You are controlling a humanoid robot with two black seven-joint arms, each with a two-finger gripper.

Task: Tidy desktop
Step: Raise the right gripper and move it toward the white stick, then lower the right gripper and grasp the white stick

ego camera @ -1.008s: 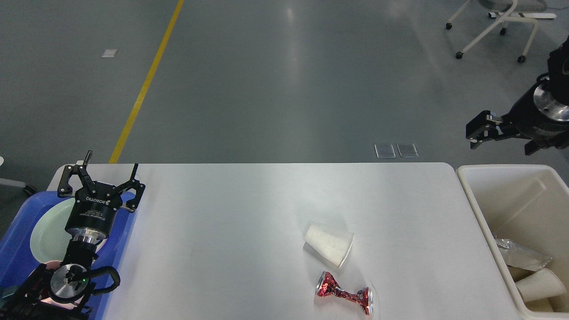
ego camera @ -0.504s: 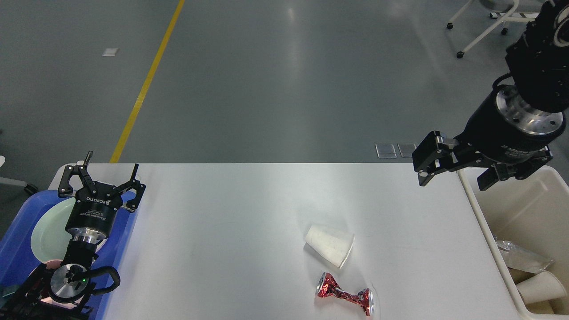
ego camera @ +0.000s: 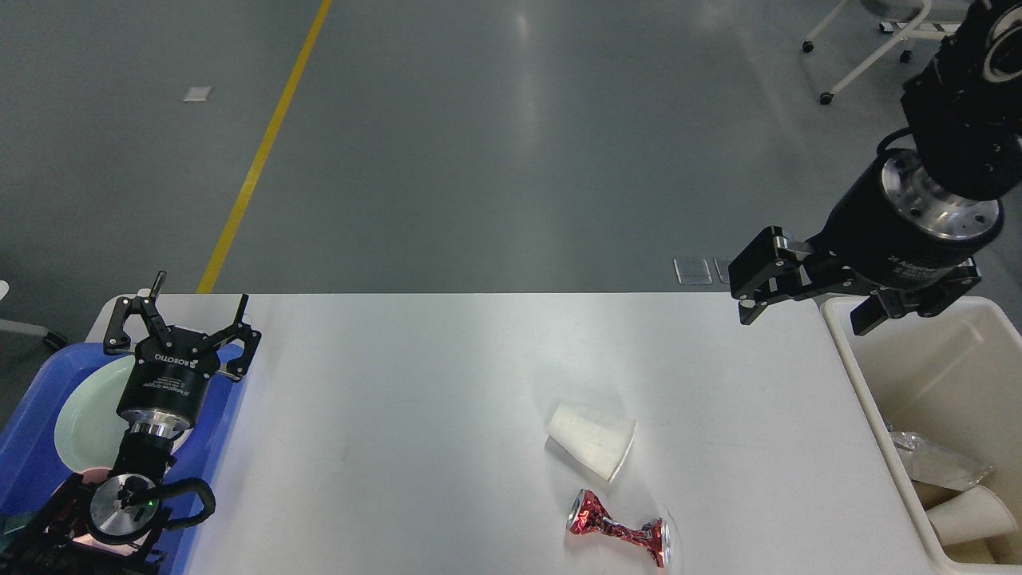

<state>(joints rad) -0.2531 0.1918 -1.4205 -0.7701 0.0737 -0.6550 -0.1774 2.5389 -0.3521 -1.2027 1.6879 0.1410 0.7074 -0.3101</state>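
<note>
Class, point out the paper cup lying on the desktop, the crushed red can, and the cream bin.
Paper cup [ego camera: 592, 439], head view: middle of its side wall.
Crushed red can [ego camera: 619, 530], head view: its pinched waist.
Cream bin [ego camera: 849, 350], head view: its left rim.

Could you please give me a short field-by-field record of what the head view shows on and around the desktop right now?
desktop: white, mostly bare
paper cup: on its side, right of centre
crushed red can: lying near the front edge, just in front of the cup
cream bin: at the right end, holding paper cups and a clear wrapper
blue tray: at the left end, holding a pale plate
left gripper: open, empty, above the tray
right gripper: open, empty, raised by the bin's far corner
</note>
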